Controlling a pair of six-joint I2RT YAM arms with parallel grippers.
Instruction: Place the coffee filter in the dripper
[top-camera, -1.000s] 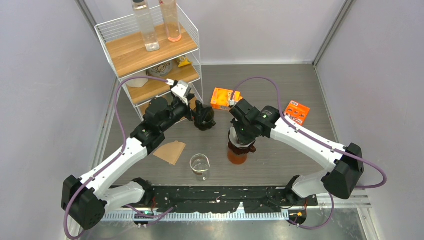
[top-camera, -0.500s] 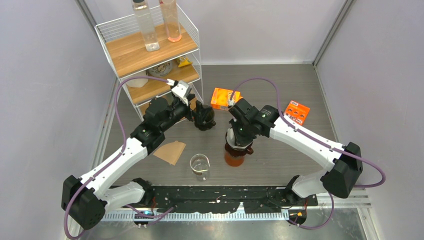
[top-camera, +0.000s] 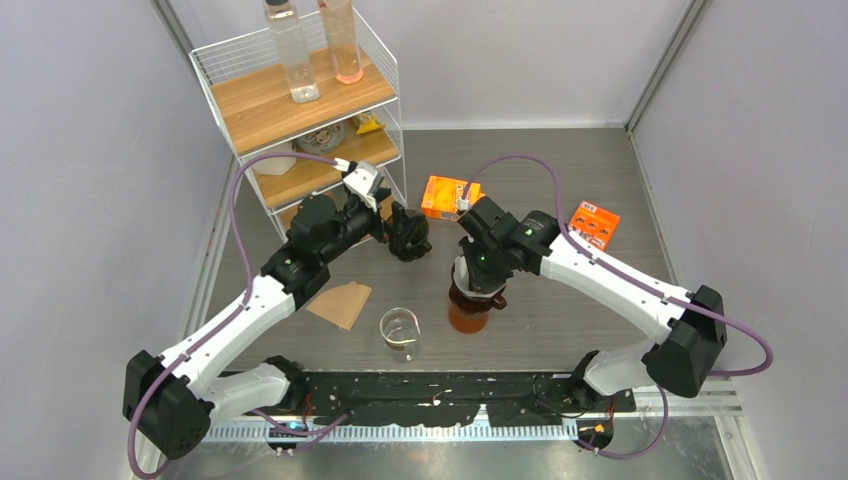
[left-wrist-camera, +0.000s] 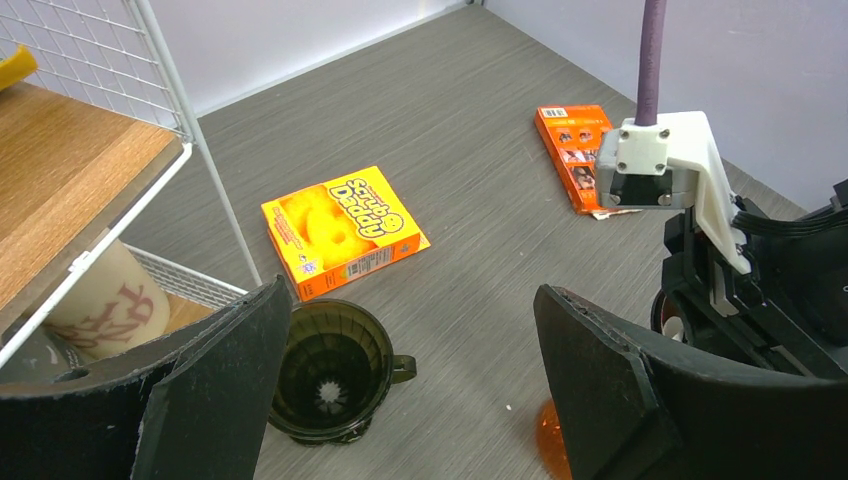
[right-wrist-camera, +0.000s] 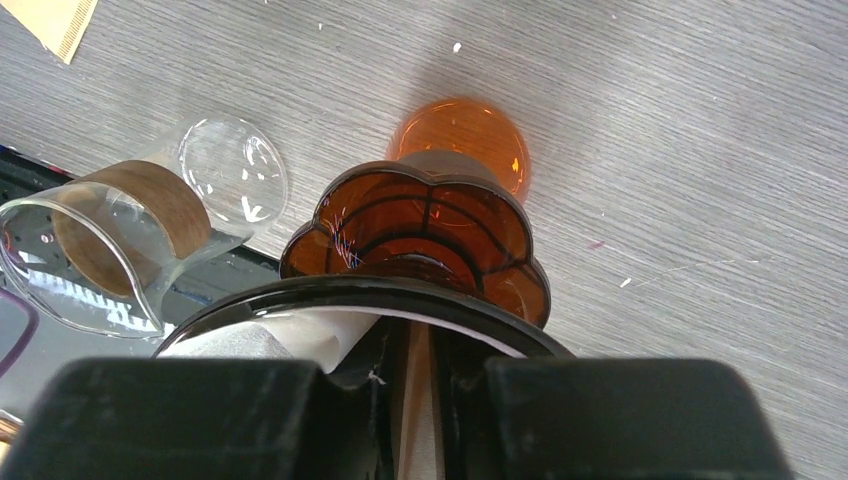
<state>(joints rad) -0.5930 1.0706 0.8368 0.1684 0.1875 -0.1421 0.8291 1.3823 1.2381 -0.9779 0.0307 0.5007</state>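
Keeps right gripper (right-wrist-camera: 418, 345) at white filter in amber dripper (right-wrist-camera: 430, 230); holds left gripper (left-wrist-camera: 415, 390) spread wide near dark dripper (left-wrist-camera: 330, 372); leaves brown filter (top-camera: 342, 303) on surface (top-camera: 560, 200).

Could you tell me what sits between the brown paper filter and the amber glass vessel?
A clear glass beaker stands between paper filter and amber glass vessel; the top view shows it.

Wire shelf (top-camera: 260, 110) back left; sponge box (top-camera: 451, 196) centre; orange pack (top-camera: 594, 224) right; glass beaker (top-camera: 400, 332) front.
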